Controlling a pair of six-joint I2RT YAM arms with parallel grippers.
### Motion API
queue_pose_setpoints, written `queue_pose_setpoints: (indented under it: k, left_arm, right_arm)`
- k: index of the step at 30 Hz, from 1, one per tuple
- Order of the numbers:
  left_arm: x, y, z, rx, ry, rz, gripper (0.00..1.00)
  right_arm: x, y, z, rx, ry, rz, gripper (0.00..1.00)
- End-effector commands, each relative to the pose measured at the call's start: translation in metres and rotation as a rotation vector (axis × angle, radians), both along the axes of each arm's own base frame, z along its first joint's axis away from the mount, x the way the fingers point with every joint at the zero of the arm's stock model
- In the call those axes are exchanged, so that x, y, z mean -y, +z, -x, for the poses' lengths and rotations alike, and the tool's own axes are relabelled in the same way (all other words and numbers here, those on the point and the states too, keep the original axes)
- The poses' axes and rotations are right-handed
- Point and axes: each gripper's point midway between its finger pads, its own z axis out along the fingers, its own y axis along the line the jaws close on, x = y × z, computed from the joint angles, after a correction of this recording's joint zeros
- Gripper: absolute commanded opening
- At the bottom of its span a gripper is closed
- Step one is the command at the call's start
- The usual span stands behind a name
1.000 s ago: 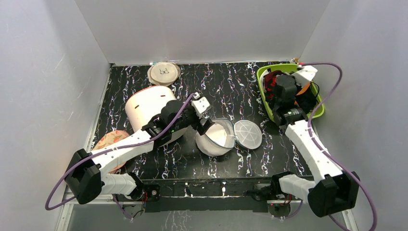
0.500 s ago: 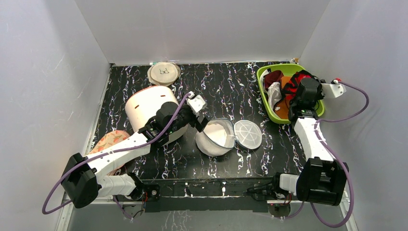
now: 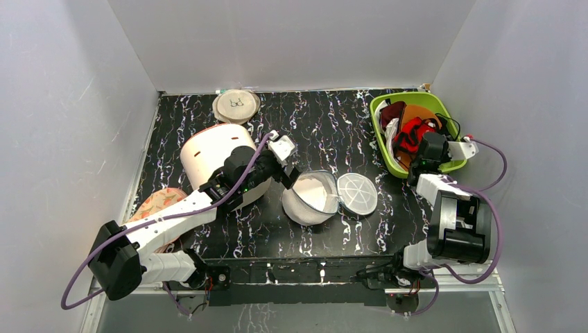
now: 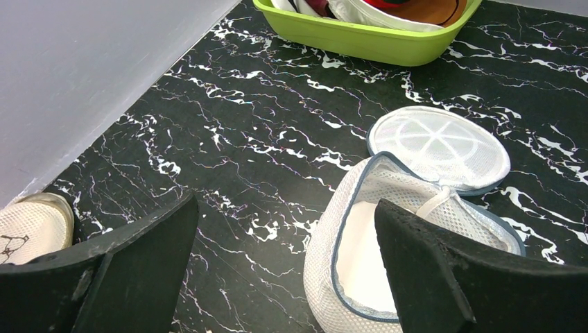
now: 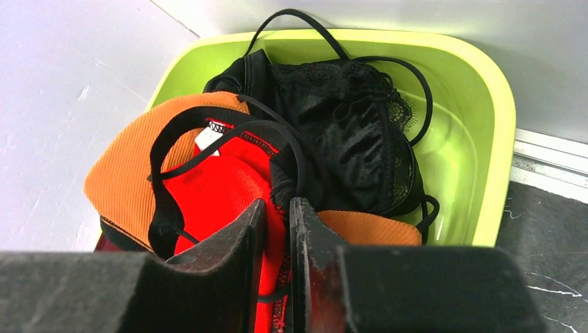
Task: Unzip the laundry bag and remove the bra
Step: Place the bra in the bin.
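Observation:
The laundry bag (image 3: 310, 198) (image 4: 360, 257), a white mesh pouch, lies unzipped mid-table with its round lid (image 3: 357, 193) (image 4: 438, 146) flipped open to the right; its white inside holds nothing visible. My left gripper (image 3: 290, 177) (image 4: 284, 229) hangs open just left of the bag's rim, right finger over the opening. The red bra (image 3: 409, 132) (image 5: 222, 187) with black straps lies in the green bin (image 3: 380, 132) (image 5: 485, 104). My right gripper (image 3: 420, 154) (image 5: 276, 208) sits on it, jaws almost together with red fabric in the narrow gap.
The bin (image 4: 360, 41) also holds orange bra cups (image 5: 125, 173) and a black lace garment (image 5: 353, 132). A big cream cylinder (image 3: 211, 149) stands under my left arm. A beige disc (image 3: 236, 105) lies at the back, a patterned piece (image 3: 161, 201) at the left edge. White walls enclose the table.
My right arm has folded back toward its base, bringing the red bra down into the green bin, and its jaws have eased slightly. The left arm barely moved.

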Motion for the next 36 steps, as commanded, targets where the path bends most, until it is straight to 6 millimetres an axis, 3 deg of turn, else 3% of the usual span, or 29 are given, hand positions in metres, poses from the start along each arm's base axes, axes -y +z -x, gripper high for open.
queue_pose_setpoints:
  k: [1,4,8,15,19,23,26,30,33,36]
  left_arm:
    - [-0.001,0.018,0.000,0.034,0.000,0.052,0.98]
    - [0.000,0.018,0.000,0.030,-0.005,0.052,0.98]
    - [0.000,0.017,0.000,0.026,-0.002,0.046,0.98]
    - [-0.004,0.020,-0.001,0.035,0.016,0.047,0.98]
    - [-0.006,0.022,-0.001,0.038,0.023,0.046,0.98]
    - [-0.008,0.022,-0.003,0.041,0.034,0.034,0.98]
    - [-0.005,0.013,-0.004,0.018,0.021,-0.001,0.98]
    - [0.009,-0.014,0.002,-0.059,-0.077,-0.111,0.98]
    - [0.014,-0.027,0.002,-0.108,-0.099,-0.158,0.98]
    - [0.015,-0.032,0.001,-0.117,-0.099,-0.163,0.98]
  right_arm:
    - [0.001,0.022,-0.010,0.038,0.025,0.031,0.19]
    - [-0.004,0.018,-0.008,-0.011,0.061,0.016,0.33]
    - [-0.012,0.032,0.000,-0.021,0.108,0.025,0.59]
    - [-0.010,0.062,0.038,-0.052,0.063,0.068,0.92]
    - [-0.010,0.084,0.053,-0.010,0.050,0.087,0.96]
    - [-0.027,0.100,0.048,0.044,0.140,0.060,0.96]
    - [-0.072,0.107,0.024,0.097,0.416,0.016,0.93]
    - [-0.141,0.103,0.006,0.109,0.771,-0.058,0.93]
    - [-0.197,0.094,0.004,0.064,0.995,-0.052,0.93]
    - [-0.256,0.081,0.017,-0.011,1.195,-0.006,0.94]
